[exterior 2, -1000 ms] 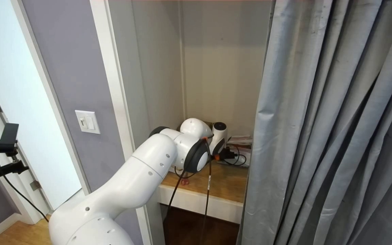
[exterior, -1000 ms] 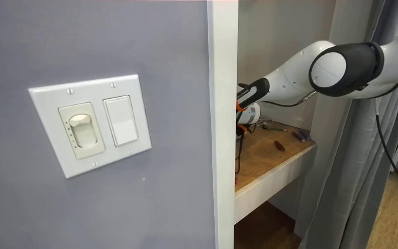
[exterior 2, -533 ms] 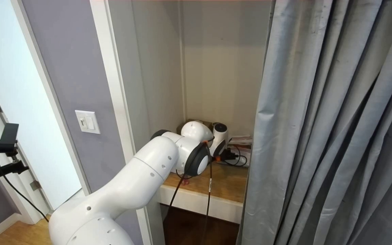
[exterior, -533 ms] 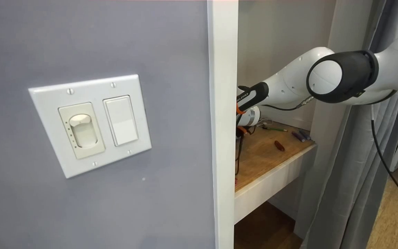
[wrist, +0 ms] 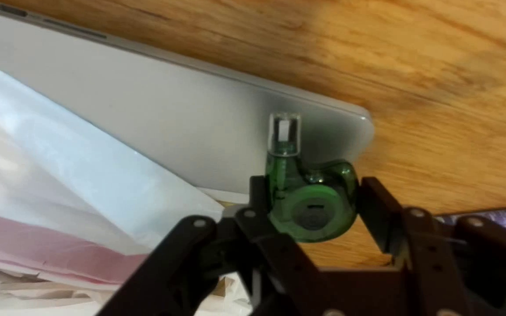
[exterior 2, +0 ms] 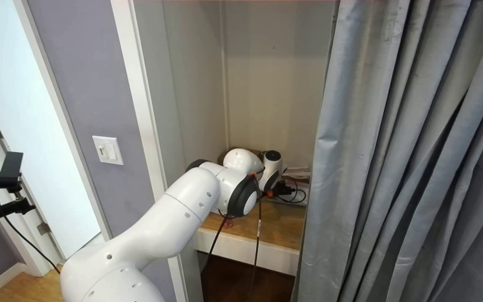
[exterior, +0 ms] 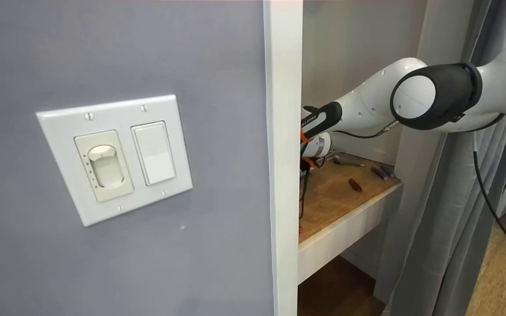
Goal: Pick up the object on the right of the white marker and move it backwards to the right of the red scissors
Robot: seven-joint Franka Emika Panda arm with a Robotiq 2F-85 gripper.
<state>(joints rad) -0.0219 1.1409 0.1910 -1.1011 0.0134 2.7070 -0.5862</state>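
Tape dispenser (wrist: pixel 310 202) in the claw (wrist: pixel 314 193) is translucent green, clear-tipped.

Rounded white arm (exterior 2: pixel 162 222), black joint cover (exterior: pixel 455 90), 2 hanging dark cables (exterior 2: pixel 260 211)

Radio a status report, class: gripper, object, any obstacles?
Gripper closed on green tape dispenser. It partly overlaps silver laptop in wrist view, clearance unclear. Laptop possibly in the way.
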